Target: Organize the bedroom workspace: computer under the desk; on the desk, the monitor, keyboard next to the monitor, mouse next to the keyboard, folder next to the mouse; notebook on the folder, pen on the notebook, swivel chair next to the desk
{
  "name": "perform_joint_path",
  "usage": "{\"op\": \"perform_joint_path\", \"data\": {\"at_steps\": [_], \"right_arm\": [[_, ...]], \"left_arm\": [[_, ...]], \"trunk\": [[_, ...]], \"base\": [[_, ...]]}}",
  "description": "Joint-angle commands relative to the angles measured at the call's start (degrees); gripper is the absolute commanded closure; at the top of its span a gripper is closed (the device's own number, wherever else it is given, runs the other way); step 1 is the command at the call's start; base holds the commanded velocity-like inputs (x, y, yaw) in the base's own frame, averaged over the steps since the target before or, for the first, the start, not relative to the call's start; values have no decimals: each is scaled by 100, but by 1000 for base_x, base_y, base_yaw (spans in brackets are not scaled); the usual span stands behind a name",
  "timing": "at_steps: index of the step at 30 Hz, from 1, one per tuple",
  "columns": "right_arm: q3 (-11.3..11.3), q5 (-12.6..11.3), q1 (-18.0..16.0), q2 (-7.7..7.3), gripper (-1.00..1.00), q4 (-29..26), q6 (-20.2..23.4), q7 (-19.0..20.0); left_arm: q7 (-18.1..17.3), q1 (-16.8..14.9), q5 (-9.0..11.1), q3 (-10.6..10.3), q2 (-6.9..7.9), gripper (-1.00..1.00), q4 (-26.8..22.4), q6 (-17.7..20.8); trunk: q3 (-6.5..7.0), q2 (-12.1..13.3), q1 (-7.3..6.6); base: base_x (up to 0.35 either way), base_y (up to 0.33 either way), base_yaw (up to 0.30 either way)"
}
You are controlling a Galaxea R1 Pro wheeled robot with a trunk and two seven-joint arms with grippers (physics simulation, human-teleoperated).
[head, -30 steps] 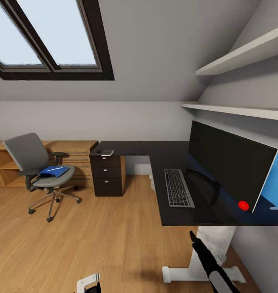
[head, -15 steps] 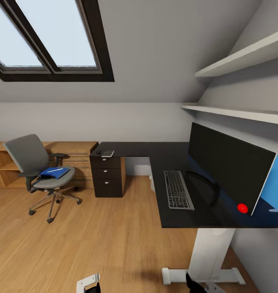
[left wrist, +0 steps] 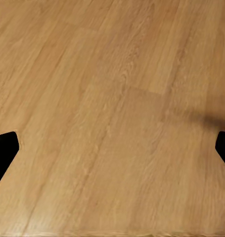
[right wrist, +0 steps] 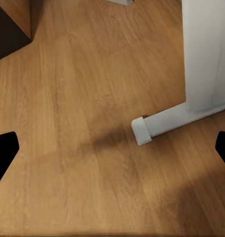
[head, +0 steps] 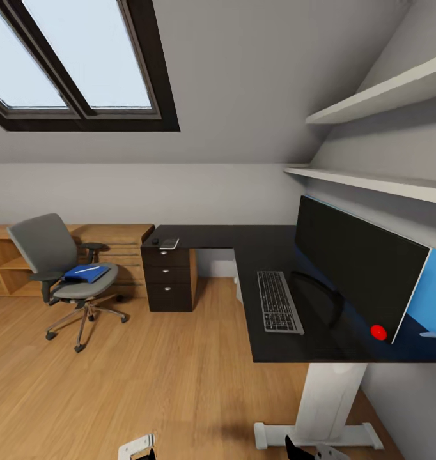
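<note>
The black L-shaped desk (head: 211, 235) carries the wide black monitor (head: 355, 265) with the dark keyboard (head: 279, 301) in front of it. At its far corner, above the three drawers (head: 167, 276), lie the small black mouse (head: 155, 241) and the grey notebook (head: 169, 243). The grey swivel chair (head: 48, 246) stands apart at the left with the blue folder (head: 84, 274) on its seat and the white pen (head: 87, 270) on the folder. My left gripper (left wrist: 112, 153) and my right gripper (right wrist: 112, 153) hang open over the wooden floor. The computer is hidden.
The desk's white leg and foot (head: 327, 396) stand close to my right gripper (head: 307, 450). A light wooden cabinet (head: 116, 236) lines the back wall behind the chair. Two white shelves (head: 371, 96) and a blue wall panel (head: 429, 287) are at the right. A skylight is overhead.
My right arm, raised in front of the desk leg a second ago, has dropped to the picture's bottom edge. The camera has tilted up slightly.
</note>
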Motion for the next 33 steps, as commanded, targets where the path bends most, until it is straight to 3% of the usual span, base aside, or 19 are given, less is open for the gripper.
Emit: {"op": "perform_joint_path", "data": {"at_steps": [1, 5, 7, 9, 10, 11, 13, 14, 17, 25, 30, 33], "right_arm": [[-43, -18, -5, 17, -100, 19, -5, 59], [-53, -19, -5, 24, -100, 25, -12, 54], [-47, -16, -5, 52, -100, 33, -26, -23], [-47, -15, -5, 115, -100, 29, -29, -144], [-29, 6, -5, 317, -100, 26, -35, -961], [-25, 18, -5, 351, -100, 24, -37, -1120], [-24, 21, -5, 354, -100, 25, -37, -1132], [-3, 33, -5, 363, -100, 25, -37, -1147], [55, 131, -5, 367, -100, 24, -39, -1154], [84, 223, -5, 374, -100, 26, -64, -1161], [92, 235, -5, 374, -100, 26, -64, -1160], [97, 417, -5, 374, -100, 26, -64, -1156]], "left_arm": [[28, -8, 35, -77, -12, -100, 269, -51], [4, -8, 51, -91, -21, -100, 874, -115], [-10, -8, 65, -87, -72, -100, 1436, -251], [-11, -8, 70, -65, -86, -100, 1473, -268], [-11, -8, 67, -57, -106, -100, 1514, -494], [-35, -8, 73, -52, -102, -100, 1520, -579], [-144, -8, 74, -52, -106, -100, 1520, -583], [-440, -8, 80, -49, -108, -100, 1528, -583], [-549, -8, 79, -49, -109, -100, 1642, -588], [-596, -8, 68, -58, -135, -100, 1766, -591], [-600, -8, 66, -60, -167, -100, 1775, -591], [-600, -8, 73, -55, -170, -100, 1776, -591]], "trunk": [[12, 37, -23], [84, 198, -111], [102, 238, -132], [102, 238, -132], [100, 238, -132], [99, 238, -132], [97, 238, -132], [97, 238, -132], [96, 238, -132], [95, 238, -132], [81, 238, -132], [70, 238, -132]], "base": [[0, 0, 0], [0, 0, 0], [0, 0, 21], [0, 0, 100], [0, 6, 251], [0, 241, 59], [0, 275, 34], [0, 311, 8], [0, 316, 4], [139, 287, 188], [179, 63, 273], [19, 4, 267]]}}
